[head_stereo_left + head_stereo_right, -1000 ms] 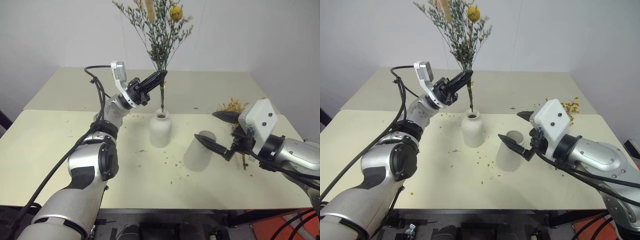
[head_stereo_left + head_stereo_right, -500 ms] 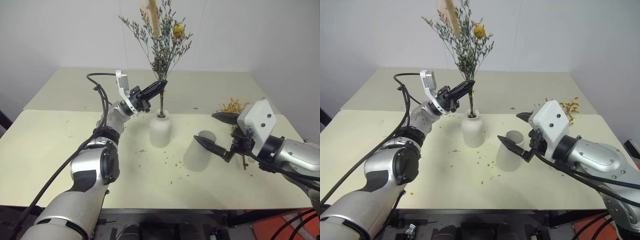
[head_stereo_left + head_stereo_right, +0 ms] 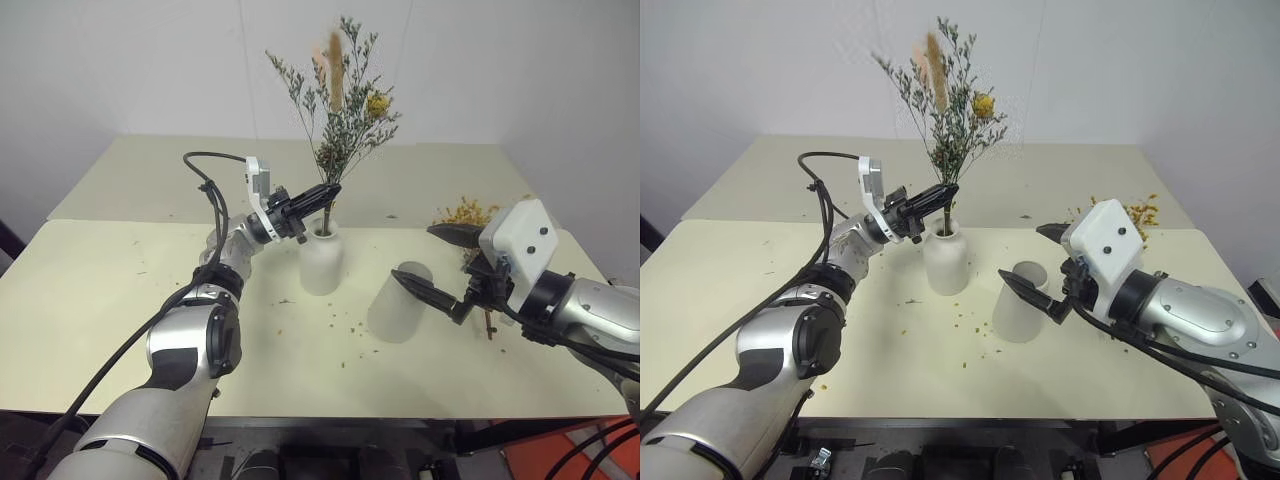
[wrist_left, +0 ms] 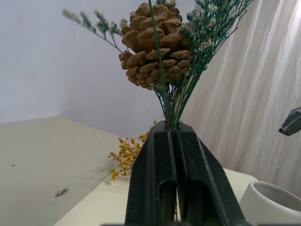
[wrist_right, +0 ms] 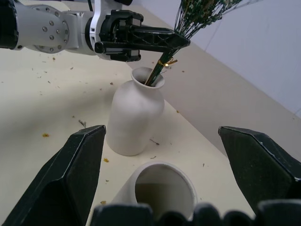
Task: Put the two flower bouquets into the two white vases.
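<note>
- Clamping the stems of the grey-green sprig bunch (image 3: pixel 338 110), the left gripper (image 3: pixel 332 190) sits just above the bottle vase (image 3: pixel 321 259), whose neck takes the stem ends.
- Its wrist view adds a pine cone (image 4: pixel 153 44) among the sprigs, hard to make out from the head.
- Right gripper (image 3: pixel 434 262) gapes wide and empty, above and to the right of the cylinder vase (image 3: pixel 399 301), beside the bottle vase.
- Yellow-orange bunch (image 3: pixel 1133 213) lies on the table (image 3: pixel 110 300) beyond the cylinder vase.
- Right wrist view shows the cylinder's hollow mouth.
</note>
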